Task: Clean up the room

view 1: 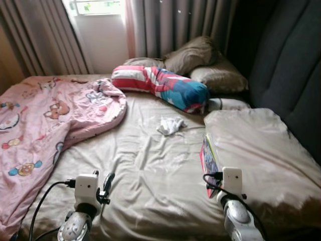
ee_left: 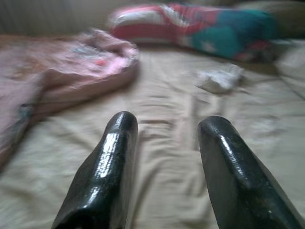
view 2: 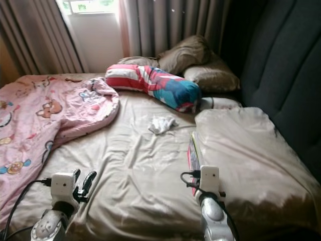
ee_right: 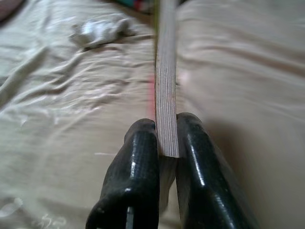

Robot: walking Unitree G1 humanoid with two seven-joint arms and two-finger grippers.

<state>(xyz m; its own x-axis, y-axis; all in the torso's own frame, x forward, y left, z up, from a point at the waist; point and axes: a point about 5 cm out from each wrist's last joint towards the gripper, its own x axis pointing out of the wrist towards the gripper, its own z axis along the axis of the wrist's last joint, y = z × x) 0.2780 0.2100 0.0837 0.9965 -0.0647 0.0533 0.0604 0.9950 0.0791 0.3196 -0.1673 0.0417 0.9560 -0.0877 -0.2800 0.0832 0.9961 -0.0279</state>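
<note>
The pink cartoon-print blanket lies bunched across the left side of the bed, its folded edge resting on the beige sheet. The left gripper is positioned low over the near left portion of the sheet; its two black fingers stand apart with a clear gap between them and hold nothing. Toward the middle of the bed, a small crumpled white cloth lies alone on the sheet, apart from both grippers. Behind it, a striped red, white and blue bolster lies across the bed, one end beside the blanket and the other end near the pillows. Two brown pillows are stacked at the far right against the dark padded headboard, with grey curtains and a window beyond. A book is held on its edge above the sheet, just beside the left border of a beige duvet that covers the right side of the bed. The right gripper is at the near end of this book; its fingers are closed against both covers, clamping the page block between them.
</note>
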